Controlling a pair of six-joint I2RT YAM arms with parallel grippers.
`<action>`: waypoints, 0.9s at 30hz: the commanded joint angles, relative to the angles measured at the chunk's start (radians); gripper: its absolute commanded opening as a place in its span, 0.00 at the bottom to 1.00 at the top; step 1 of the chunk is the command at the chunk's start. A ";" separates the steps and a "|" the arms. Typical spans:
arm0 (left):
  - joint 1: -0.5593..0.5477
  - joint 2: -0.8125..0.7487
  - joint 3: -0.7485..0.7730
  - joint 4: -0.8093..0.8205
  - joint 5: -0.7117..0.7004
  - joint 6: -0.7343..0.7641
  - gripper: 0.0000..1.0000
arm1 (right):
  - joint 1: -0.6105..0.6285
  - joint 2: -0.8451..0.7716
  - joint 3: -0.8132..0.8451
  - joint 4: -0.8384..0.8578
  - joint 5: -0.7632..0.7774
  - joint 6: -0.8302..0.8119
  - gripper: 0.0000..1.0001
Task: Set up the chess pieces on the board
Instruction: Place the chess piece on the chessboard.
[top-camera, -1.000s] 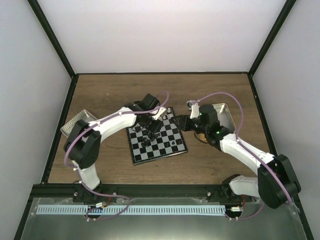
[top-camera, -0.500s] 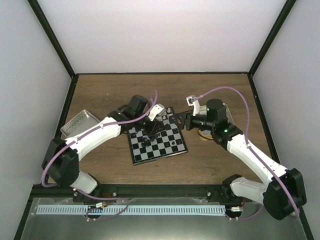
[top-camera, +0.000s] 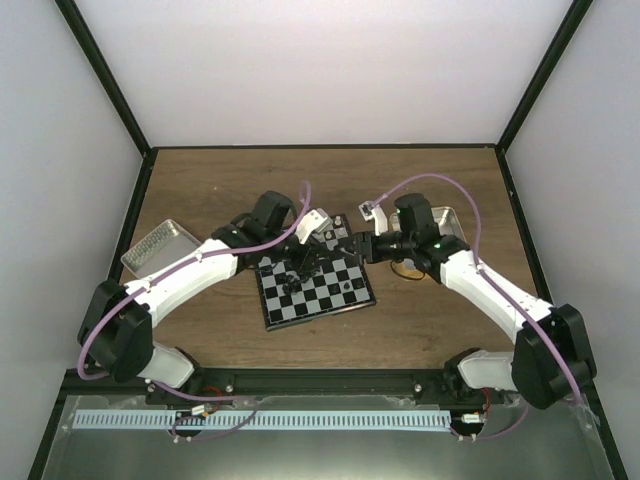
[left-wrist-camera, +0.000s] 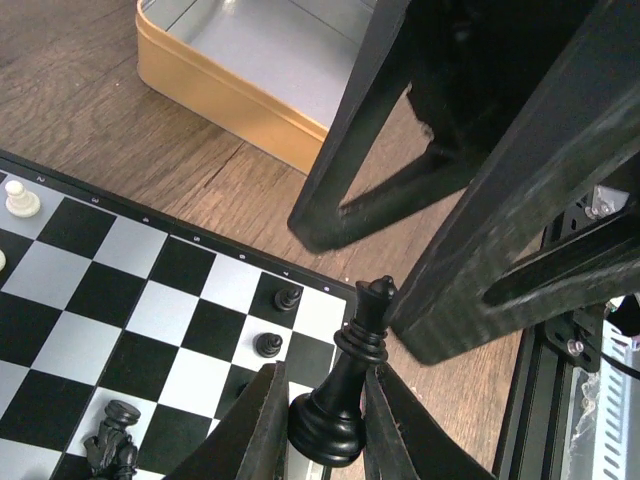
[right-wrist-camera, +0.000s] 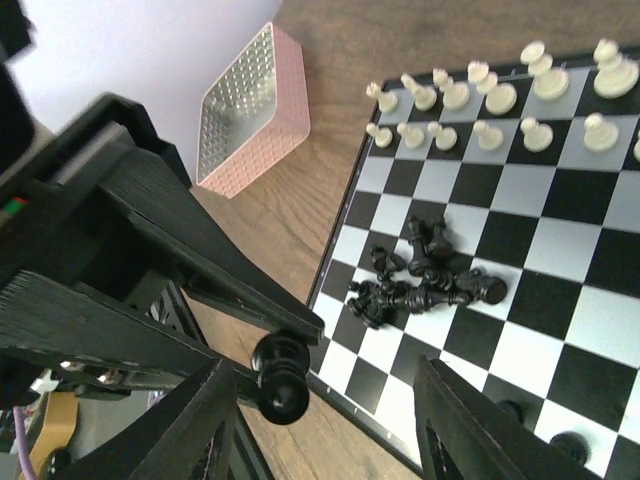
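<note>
My left gripper (left-wrist-camera: 325, 420) is shut on a black queen (left-wrist-camera: 345, 400) and holds it tilted above the board. In the top view this gripper (top-camera: 333, 236) is over the board's (top-camera: 315, 285) right side. My right gripper (right-wrist-camera: 330, 430) is open and empty, its jaws set wide right beside the held queen (right-wrist-camera: 282, 375). It meets the left one in the top view (top-camera: 353, 242). Several black pieces (right-wrist-camera: 425, 275) lie in a heap on the board. Two black pawns (left-wrist-camera: 267, 344) stand near the corner. White pieces (right-wrist-camera: 500, 110) stand in rows.
A gold-sided tin (left-wrist-camera: 250, 90) sits just past the board under my right arm, also in the top view (top-camera: 447, 222). A silver tin (top-camera: 155, 248) with a dimpled lid sits at the left; it looks pink in the right wrist view (right-wrist-camera: 250, 110).
My left gripper has lifted the queen higher over the board. My right gripper has stayed near it.
</note>
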 joint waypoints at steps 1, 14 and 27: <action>-0.003 -0.020 -0.011 0.039 0.023 0.020 0.17 | 0.003 0.030 0.053 -0.030 -0.069 -0.004 0.49; -0.003 -0.002 -0.021 0.046 0.018 0.019 0.17 | 0.007 0.049 0.022 0.051 -0.106 0.057 0.22; -0.003 -0.028 -0.044 0.073 -0.042 -0.024 0.42 | 0.046 0.040 -0.012 0.120 -0.024 0.099 0.06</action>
